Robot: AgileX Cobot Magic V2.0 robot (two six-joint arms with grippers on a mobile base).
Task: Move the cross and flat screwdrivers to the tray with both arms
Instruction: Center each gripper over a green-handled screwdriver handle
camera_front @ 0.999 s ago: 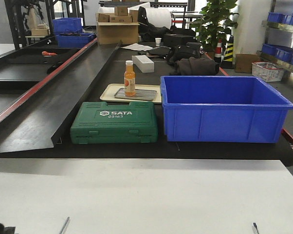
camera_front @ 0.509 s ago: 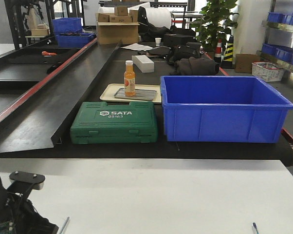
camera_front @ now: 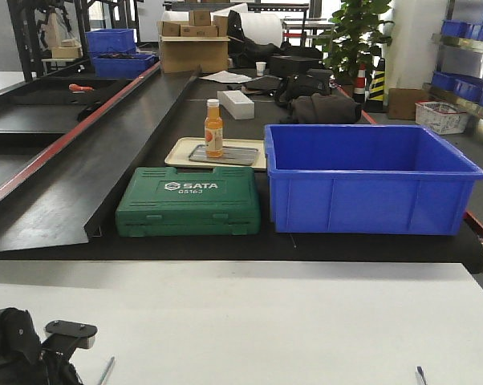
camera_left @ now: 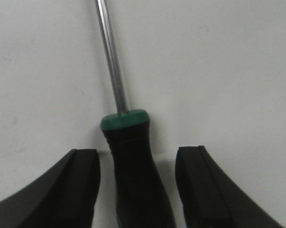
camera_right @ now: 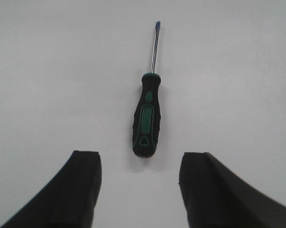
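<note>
Screwdrivers on the table, both grippers spread

In the left wrist view, the left gripper (camera_left: 138, 159) is seen with its jaws apart, one on each side of the black handle of the left screwdriver (camera_left: 128, 142). A gap is left on each side, and nothing is clamped. The steel shaft is pointed away across the white table (camera_left: 228, 71).

In the right wrist view, the right gripper (camera_right: 140, 162) is likewise held wide. The right screwdriver (camera_right: 147, 114) lies flat just ahead of the fingertips, untouched, with its tip pointed away.

In the front view, the grey tray (camera_front: 243, 152) is seen well beyond both tools. It is set inside a cream tray (camera_front: 176, 156) behind the green case (camera_front: 189, 200). An orange bottle (camera_front: 214, 128) stands upright on it, with a blue bin (camera_front: 370, 180) beside it.
</note>
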